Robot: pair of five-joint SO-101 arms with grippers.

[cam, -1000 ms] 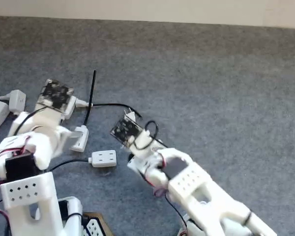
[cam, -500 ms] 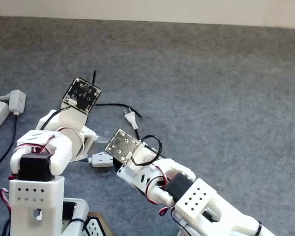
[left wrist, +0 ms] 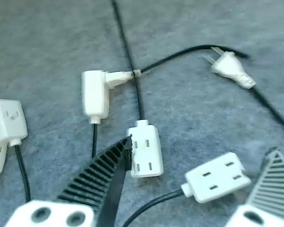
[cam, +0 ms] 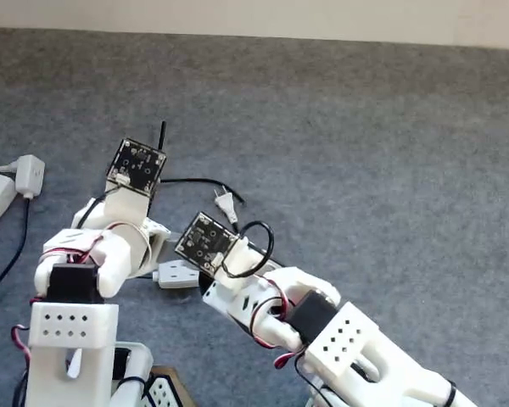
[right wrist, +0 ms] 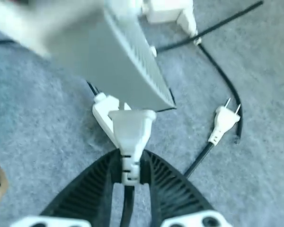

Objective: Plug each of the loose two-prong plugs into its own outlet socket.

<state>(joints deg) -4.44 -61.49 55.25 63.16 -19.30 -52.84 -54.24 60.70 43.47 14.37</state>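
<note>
While the right gripper clamps a white plug, left gripper tilted down, spread over sockets

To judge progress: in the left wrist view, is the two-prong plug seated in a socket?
No, the two-prong plug lies loose on the carpet, prongs bare.

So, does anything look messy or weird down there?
A bit messy: black cords cross over each other, and one two-prong plug lies loose, plugged into nothing. Nothing looks broken.
</note>
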